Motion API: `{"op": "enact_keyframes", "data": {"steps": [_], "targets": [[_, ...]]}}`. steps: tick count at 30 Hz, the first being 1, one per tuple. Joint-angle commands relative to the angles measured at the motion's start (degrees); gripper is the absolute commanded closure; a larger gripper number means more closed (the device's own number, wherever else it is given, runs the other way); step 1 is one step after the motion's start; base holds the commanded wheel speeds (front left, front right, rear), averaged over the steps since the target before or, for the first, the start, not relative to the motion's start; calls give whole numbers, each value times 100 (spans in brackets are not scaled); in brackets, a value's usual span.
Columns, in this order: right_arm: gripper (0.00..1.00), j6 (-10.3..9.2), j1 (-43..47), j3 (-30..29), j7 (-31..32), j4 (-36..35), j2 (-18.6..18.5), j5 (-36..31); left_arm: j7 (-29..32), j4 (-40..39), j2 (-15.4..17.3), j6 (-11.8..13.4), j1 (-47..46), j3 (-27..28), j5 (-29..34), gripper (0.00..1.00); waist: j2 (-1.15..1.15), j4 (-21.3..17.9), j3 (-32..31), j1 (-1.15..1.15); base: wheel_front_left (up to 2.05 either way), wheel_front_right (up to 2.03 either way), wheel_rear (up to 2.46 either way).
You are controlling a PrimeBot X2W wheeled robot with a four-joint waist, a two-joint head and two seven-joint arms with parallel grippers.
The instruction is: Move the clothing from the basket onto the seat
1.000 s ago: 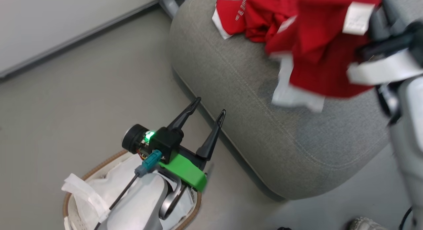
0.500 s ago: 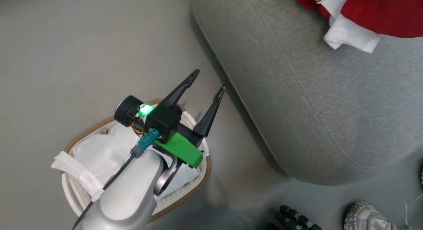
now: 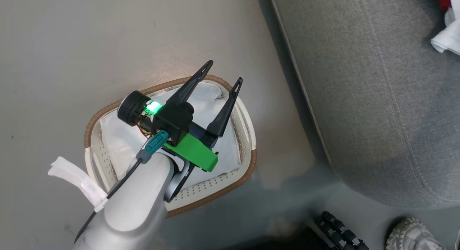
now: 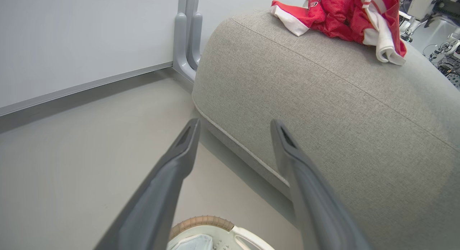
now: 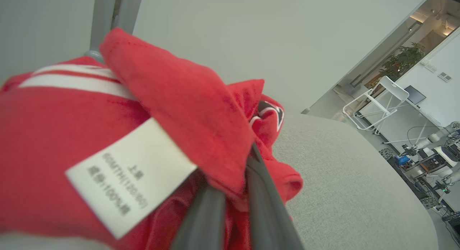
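My left gripper [image 3: 223, 73] is open with nothing between its fingers, hovering over the basket [image 3: 248, 171], a white perforated tub with a brown woven rim and a white liner. The left wrist view shows this gripper [image 4: 234, 123] pointing at the side of the grey seat [image 4: 323, 99], the basket rim [image 4: 201, 221] just below. The red clothing [image 4: 341, 16] lies bunched on top of the seat. In the right wrist view my right gripper [image 5: 237, 185] is shut on the clothing [image 5: 161, 99], its fingertips buried in fabric beside a white label [image 5: 129, 174]. The head view catches only the clothing's edge [image 3: 447, 38].
A white strap [image 3: 75, 178] hangs from my left arm's cable. Dark ribbed wheels [image 3: 341, 232] sit on the floor at the lower right. A grey post [image 4: 187, 38] stands against the wall behind the seat [image 3: 377, 99]. A white folding chair [image 5: 377, 102] stands far off.
The head camera has swung down and left, so the basket now fills the middle and the clothing has slid to the top right corner. My left gripper stays open over the basket.
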Motion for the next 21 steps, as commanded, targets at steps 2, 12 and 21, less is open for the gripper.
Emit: {"op": "enact_keyframes", "data": {"steps": [2, 12, 21], "targets": [[1, -9, 213, -53, -25, -48, 97, 94, 5, -16, -28, 0, -43, 29, 33, 0, 0, 87, -46, -1, 0, 0, 0], [0, -10, 1264, 494, -25, -909, 390, 589, 5, 41, -142, 0, 327, 133, -100, 0, 0, 41, -953, -1, 0, 0, 0], [0, -9, 2213, 1470, -25, -1550, 728, 960, 5, 27, -220, 0, 843, 282, -146, 0, 0, 86, -1859, -1, 0, 0, 0]]}}
